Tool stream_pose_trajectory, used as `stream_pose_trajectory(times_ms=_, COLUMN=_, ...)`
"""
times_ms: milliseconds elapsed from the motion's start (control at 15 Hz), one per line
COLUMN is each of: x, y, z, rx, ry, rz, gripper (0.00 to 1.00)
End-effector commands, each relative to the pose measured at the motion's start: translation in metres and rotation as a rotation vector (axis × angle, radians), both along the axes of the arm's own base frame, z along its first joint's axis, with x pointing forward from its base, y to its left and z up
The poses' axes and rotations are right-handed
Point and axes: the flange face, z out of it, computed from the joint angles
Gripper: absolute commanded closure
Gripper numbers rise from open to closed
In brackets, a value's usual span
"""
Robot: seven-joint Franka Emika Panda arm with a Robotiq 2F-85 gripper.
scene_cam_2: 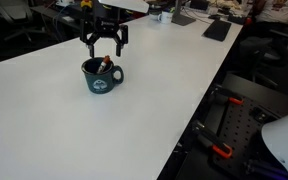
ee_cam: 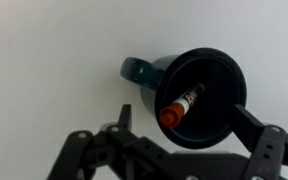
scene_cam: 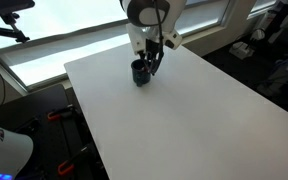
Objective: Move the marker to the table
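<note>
The marker stands inside the dark teal mug, not yet out on the table. In the wrist view it leans across the mug's hollow. Its orange-red end sits near the rim, a little round from the handle, and the pale barrel slants down and away toward the opposite inner wall. So its long axis is neither upright nor flat — it is tilted, with the coloured end highest.

The gripper hangs directly above the mug, apart from it, with its jaws spread wide and holding nothing. In an exterior view the marker's top seems to show just over the rim, below and between the two fingers, though the view is too small to be sure. In the wrist view the fingers come in on either side of the mug, and the orange-red end lies about midway between them.

The coming move, as I judge it, turns on this: the marker lies straight down from the gripper, and only its upper end is within easy reach. The line between the fingers runs at a slant to the marker's lean — neither squarely across it nor along it. A descent slightly off centre could strike the rim and shove the mug.
</note>
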Motion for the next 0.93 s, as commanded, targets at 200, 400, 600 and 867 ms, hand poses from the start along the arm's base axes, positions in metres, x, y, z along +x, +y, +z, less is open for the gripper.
stream_pose_trajectory(times_ms=200, x=-0.001, y=0.000, z=-0.008, rx=0.000, ry=0.014, rz=0.000, gripper=0.00)
stream_pose_trajectory(times_ms=400, x=-0.001, y=0.000, z=-0.010, rx=-0.004, ry=0.012, rz=0.009, gripper=0.25)
stream_pose_trajectory(times_ms=600, x=-0.001, y=0.000, z=-0.013, rx=-0.006, ry=0.019, rz=0.013, gripper=0.47)
stream_pose_trajectory(times_ms=867, x=-0.001, y=0.000, z=-0.017, rx=-0.013, ry=0.028, rz=0.020, gripper=0.67)
